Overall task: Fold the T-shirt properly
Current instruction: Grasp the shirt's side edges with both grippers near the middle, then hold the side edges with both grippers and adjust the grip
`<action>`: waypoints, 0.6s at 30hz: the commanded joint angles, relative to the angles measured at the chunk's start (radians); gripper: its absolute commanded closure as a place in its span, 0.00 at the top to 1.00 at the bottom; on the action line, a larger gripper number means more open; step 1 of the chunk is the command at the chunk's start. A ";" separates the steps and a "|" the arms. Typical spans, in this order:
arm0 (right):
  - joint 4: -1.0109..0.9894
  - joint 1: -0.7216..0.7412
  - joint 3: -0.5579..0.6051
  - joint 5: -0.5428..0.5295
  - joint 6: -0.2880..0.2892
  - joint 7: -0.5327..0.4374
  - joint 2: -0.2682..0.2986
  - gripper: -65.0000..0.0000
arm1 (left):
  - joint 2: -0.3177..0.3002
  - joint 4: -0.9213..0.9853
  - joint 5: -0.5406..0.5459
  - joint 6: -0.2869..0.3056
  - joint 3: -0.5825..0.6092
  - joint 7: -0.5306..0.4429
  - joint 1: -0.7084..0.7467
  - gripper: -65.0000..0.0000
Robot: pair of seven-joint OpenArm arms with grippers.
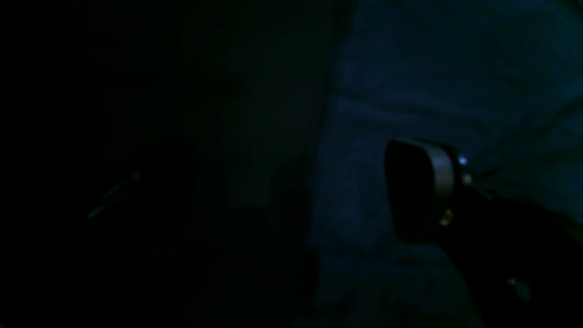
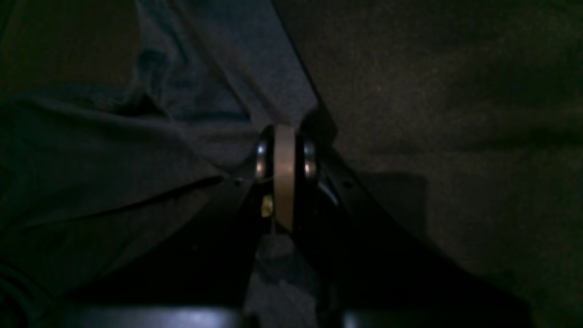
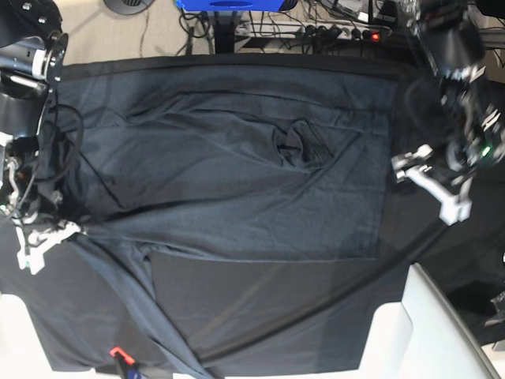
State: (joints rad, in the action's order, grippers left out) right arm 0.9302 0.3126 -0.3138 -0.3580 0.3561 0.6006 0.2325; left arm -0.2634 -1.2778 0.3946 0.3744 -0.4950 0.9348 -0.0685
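Observation:
The dark charcoal T-shirt [image 3: 237, 174] lies spread over the black table cloth [image 3: 260, 308], with a bunched wrinkle near its middle. At the shirt's left edge in the base view, my right gripper [image 3: 54, 235] is shut on the fabric. The right wrist view shows its pads [image 2: 284, 150] pressed together with the T-shirt [image 2: 114, 150] drawn taut from them. My left gripper [image 3: 432, 183] hovers open just off the shirt's right edge. In the dim left wrist view one finger [image 1: 423, 182] stands over the T-shirt [image 1: 432, 68], with nothing held.
White table corners show at the lower right [image 3: 430, 332] and lower left [image 3: 12, 339]. A small red item [image 3: 118, 352] lies at the front edge. Cables and a power strip [image 3: 347, 30] run behind the table.

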 commanded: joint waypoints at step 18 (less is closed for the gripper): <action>0.022 0.026 0.000 -0.008 0.005 -0.020 0.012 0.00 | -0.043 0.772 -0.003 -0.008 0.236 -0.380 -0.468 0.96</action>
State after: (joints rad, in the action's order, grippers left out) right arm 0.9306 0.3122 -0.3119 -0.3576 0.3557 0.6018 0.2291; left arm -0.2909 -0.4938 0.3931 0.3679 -0.2573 0.5327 -0.5182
